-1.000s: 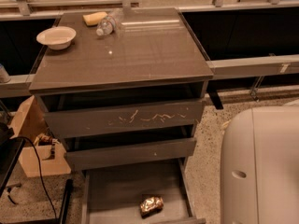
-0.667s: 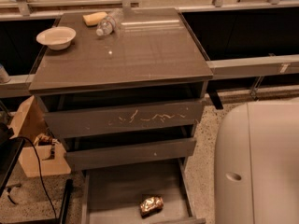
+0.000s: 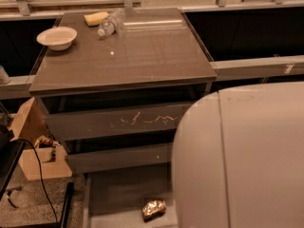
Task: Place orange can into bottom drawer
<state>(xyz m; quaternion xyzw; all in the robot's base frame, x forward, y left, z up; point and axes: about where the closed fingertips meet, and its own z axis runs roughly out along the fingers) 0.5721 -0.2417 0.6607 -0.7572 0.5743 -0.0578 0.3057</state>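
While my broad white arm casing [image 3: 247,160] fills the right, my gripper is out of view; I cannot tell its state; the open grey-brown wooden bottom drawer [image 3: 118,194] holds the small orange-gold metal can [image 3: 154,208].

Clutter around a white bowl [image 3: 57,37]

The bowl sits at the back left of a brown tabletop [image 3: 142,56]. Right of the bowl lies a yellow sponge [image 3: 96,18], then a clear water bottle [image 3: 110,24] on its side. Below the bowl, a cardboard box [image 3: 33,148] stands on the floor, with a black cable [image 3: 40,175] in front of it.
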